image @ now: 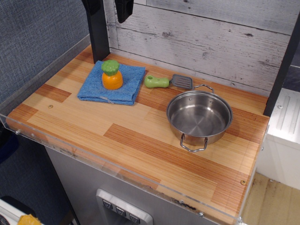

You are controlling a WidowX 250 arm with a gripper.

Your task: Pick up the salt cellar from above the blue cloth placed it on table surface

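Salt cellar (112, 75) stands upright on the blue cloth (112, 83), at ten o'clock on the counter (140, 140). Judged light, rigid, smooth plastic; the rounded orange body may slip, so the knobbly green cap offers the surer hold. Tool (123, 9) hangs at twelve o'clock, mostly out of frame; its fingers are spread wide.
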